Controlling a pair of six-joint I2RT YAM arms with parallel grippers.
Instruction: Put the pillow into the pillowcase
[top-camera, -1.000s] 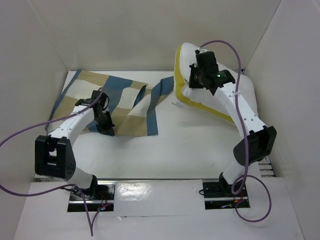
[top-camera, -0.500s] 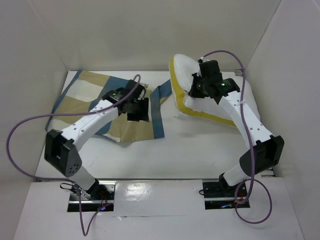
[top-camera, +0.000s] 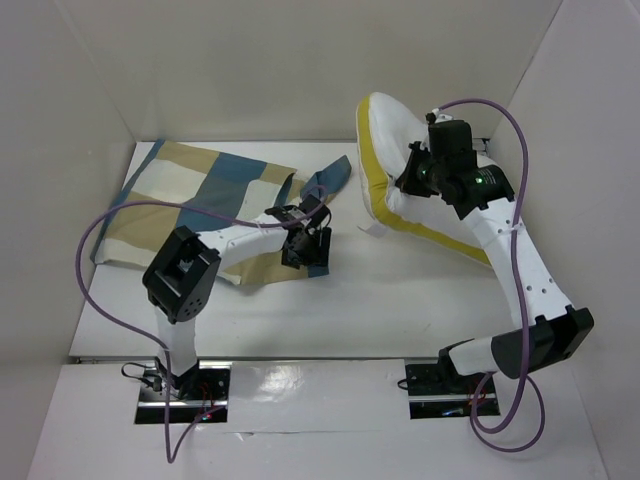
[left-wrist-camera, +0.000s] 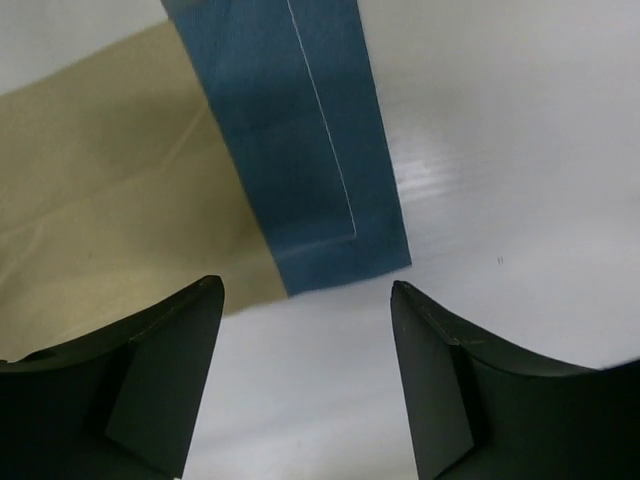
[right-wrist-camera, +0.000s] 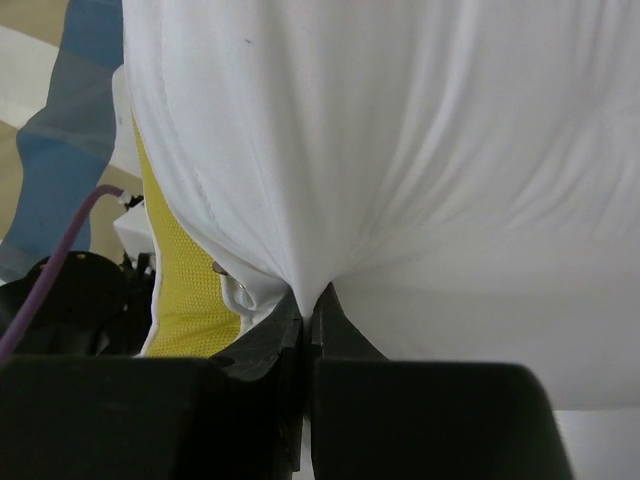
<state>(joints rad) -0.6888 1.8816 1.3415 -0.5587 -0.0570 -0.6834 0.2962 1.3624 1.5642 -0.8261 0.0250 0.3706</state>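
Pillow: raised off the worktop at the right rear, with its yellow edge band turned toward the pillowcase.
Right gripper: pressed together on a small fold of the pillow's white cover, and the pillow hangs from that pinch.
Pillowcase: lies flat on the left of the worktop, its folded-back blue flap almost reaching the pillow, with a blue corner reaching toward the middle.
Left gripper: spread wide and holding nothing, poised just over the tip of that blue corner.
Step in hand: probably taking hold of the pillowcase's open end.
Doing it well: lower onto the hem, catch only the upper layer, then lift so the mouth gapes toward the pillow.
Uncertain: I cannot tell whether this corner is one layer or two.
Risk: pinching both layers would hold the mouth closed, and thin cloth may slide on the glossy worktop.
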